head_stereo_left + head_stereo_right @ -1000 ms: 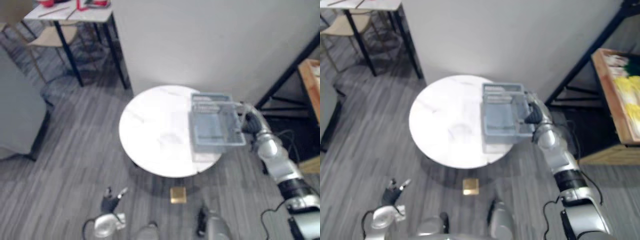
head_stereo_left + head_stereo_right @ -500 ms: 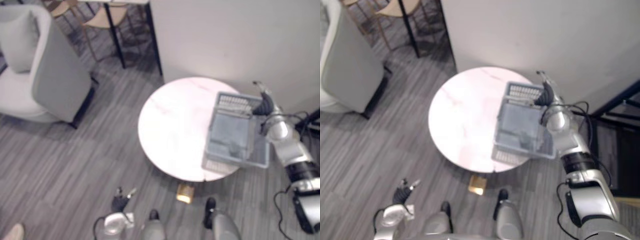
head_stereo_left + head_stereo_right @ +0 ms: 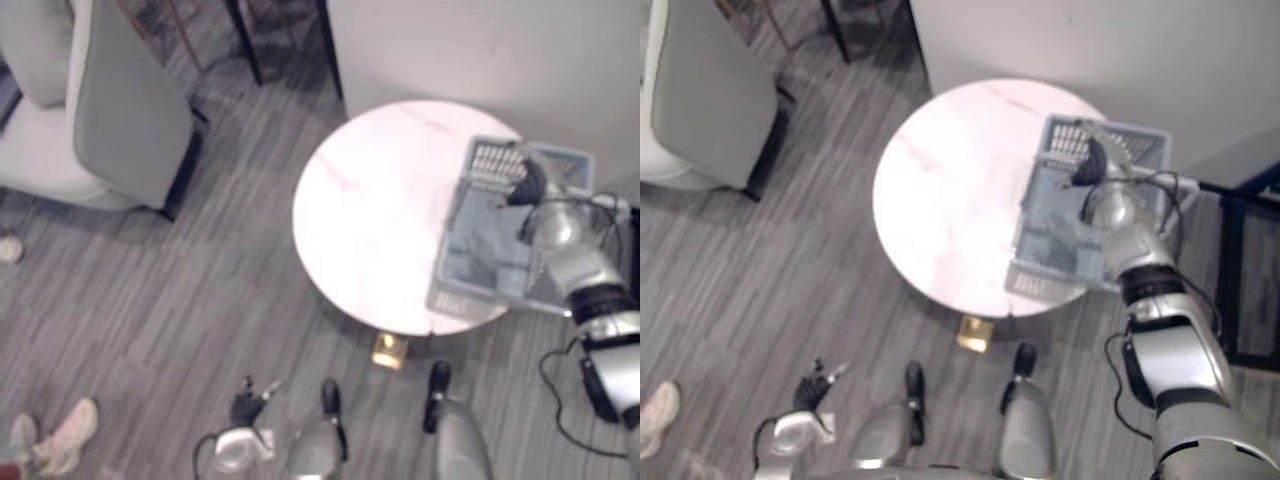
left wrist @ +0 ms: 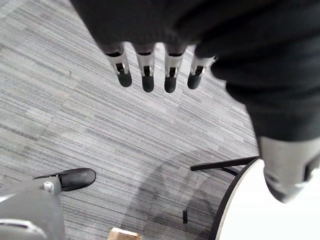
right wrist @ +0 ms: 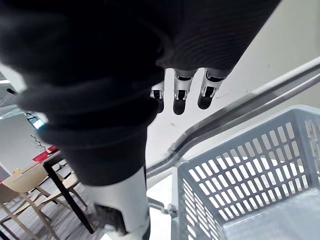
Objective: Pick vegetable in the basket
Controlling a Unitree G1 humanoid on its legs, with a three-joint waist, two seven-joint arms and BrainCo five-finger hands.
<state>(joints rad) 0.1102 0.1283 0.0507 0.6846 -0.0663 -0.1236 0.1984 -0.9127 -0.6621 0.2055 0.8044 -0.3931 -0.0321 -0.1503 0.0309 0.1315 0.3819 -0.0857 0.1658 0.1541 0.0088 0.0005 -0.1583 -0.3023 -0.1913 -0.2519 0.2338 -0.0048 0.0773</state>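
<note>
One round white table (image 3: pixel 370 220) stands on a grey plank floor (image 3: pixel 150 300) close to a white wall (image 3: pixel 480 50). A grey armchair (image 3: pixel 120 110) sits well apart on the left, and a small brass-coloured block (image 3: pixel 389 349) lies under the table's near edge. A grey-blue lattice basket (image 3: pixel 458 300) sits at the table's right edge; I cannot tell what lies inside it. The right hand (image 3: pixel 528 182) hovers over the basket's far end, fingers straight and empty, near the metal handle (image 5: pixel 225 120). The left hand (image 3: pixel 248 402) is held just above table height, in front of the table, fingers straight, holding nothing. A person's light shoe (image 3: pixel 70 430) rests on the floor.
</note>
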